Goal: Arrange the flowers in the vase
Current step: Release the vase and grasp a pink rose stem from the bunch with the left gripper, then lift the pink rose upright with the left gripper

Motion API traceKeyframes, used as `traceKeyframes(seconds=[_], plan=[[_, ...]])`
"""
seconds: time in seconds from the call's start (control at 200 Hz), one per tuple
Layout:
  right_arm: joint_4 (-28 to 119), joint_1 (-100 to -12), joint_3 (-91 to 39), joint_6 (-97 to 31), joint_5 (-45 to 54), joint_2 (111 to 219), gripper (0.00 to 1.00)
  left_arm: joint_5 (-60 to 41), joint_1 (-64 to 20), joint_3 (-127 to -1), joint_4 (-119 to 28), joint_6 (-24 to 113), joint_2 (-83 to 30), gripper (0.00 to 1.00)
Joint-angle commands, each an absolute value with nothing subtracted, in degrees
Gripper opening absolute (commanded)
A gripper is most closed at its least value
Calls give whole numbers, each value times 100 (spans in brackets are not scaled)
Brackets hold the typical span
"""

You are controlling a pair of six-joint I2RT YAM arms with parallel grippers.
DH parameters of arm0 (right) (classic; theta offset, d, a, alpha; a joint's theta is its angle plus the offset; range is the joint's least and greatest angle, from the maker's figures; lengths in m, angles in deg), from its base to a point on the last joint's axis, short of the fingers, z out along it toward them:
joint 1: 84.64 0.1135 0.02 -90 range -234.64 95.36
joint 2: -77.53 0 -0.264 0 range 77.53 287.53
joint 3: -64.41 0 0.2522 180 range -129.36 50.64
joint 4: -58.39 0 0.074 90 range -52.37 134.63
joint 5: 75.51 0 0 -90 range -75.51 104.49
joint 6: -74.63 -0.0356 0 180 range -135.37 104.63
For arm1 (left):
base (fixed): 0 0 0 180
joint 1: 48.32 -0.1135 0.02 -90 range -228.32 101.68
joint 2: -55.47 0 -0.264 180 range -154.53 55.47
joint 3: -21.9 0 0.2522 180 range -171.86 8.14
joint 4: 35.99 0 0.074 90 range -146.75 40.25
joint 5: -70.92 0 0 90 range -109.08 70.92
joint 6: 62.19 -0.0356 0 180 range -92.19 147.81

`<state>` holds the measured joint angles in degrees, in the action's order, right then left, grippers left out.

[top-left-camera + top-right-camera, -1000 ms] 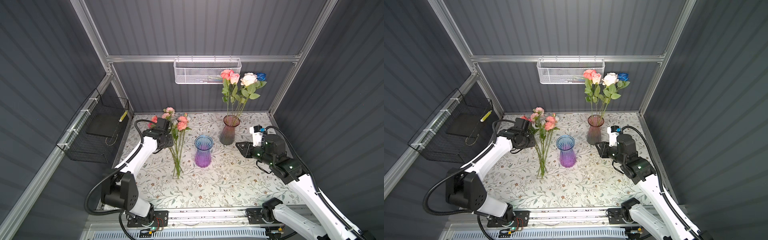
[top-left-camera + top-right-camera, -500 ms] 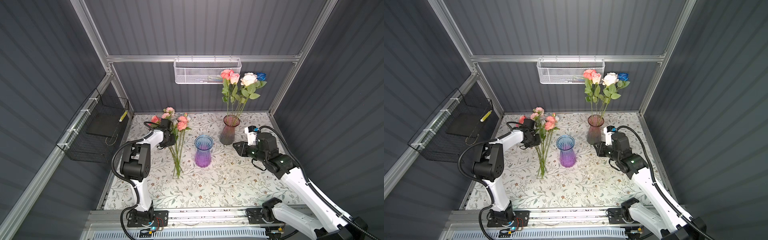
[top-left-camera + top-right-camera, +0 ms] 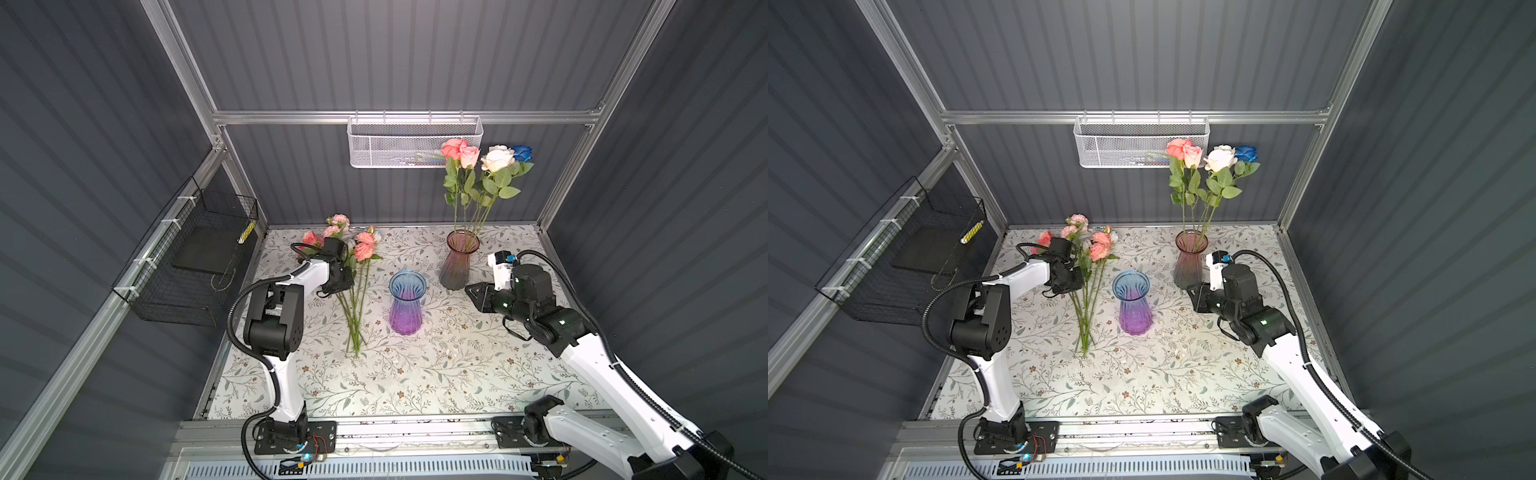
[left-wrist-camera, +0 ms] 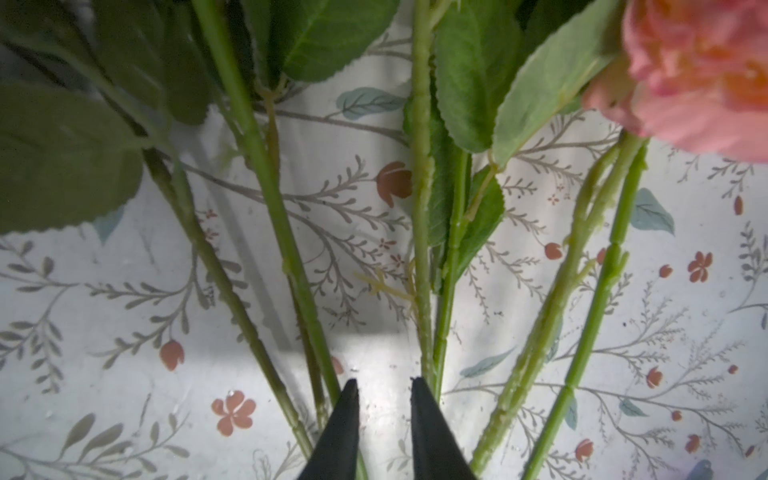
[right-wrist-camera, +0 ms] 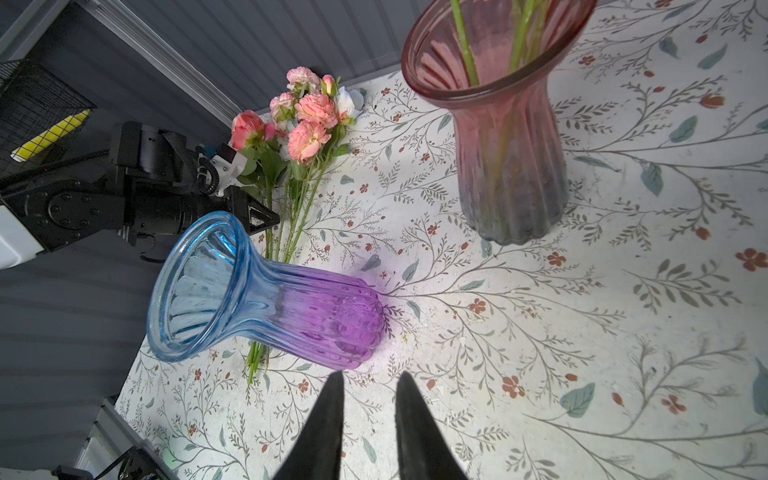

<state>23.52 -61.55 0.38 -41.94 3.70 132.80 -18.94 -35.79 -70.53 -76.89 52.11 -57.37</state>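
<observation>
A bunch of pink and coral flowers (image 3: 362, 248) lies on the patterned table, stems (image 3: 355, 309) pointing to the front. My left gripper (image 3: 347, 281) is low among these stems; in the left wrist view its jaws (image 4: 382, 384) stand a little apart with bare table between them and a stem (image 4: 423, 249) close outside each finger. A blue-purple vase (image 3: 407, 302) stands empty mid-table. A pink vase (image 3: 459, 266) behind it holds several roses (image 3: 484, 164). My right gripper (image 3: 470, 291) hovers open and empty to the right of the vases, its tips (image 5: 370, 376) near the blue-purple vase (image 5: 266, 299).
A white mesh basket (image 3: 413, 143) hangs on the back wall behind and to the left of the standing roses. A black wire basket (image 3: 191, 266) is fixed to the left wall. The left arm's folded elbow (image 3: 272, 316) stands tall left of the lying stems.
The left arm has folded its elbow upward while its gripper edged into the stems and its jaws narrowed. The right gripper has barely moved.
</observation>
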Motion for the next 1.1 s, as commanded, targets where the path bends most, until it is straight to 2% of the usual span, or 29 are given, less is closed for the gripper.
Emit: traceKeyframes(seconds=[0.0,0.25,0.47,0.865,0.945,1.011,1.096], plan=[[2274,-6126,9,-4086,455,13135,26,-1777,-3592,-6928,-7705,5268,-5463,28],[2404,-6123,100,-4121,431,13123,27,-2024,-3592,-6593,-7697,5335,-4946,31],[2415,-6128,151,-4155,465,13123,28,-1737,-3593,-6607,-7599,5305,-5378,31],[2431,-6131,75,-4121,456,13411,29,-1998,-3592,-6746,-7610,5521,-5840,30],[2450,-6122,68,-4138,479,13439,29,-1949,-3593,-6654,-7463,5506,-5866,24],[2450,-6130,39,-4143,471,13440,29,-1825,-3589,-6568,-7313,5506,-5771,10],[2428,-6125,4,-4156,460,13414,29,-1614,-3593,-6516,-7173,5550,-5479,4]])
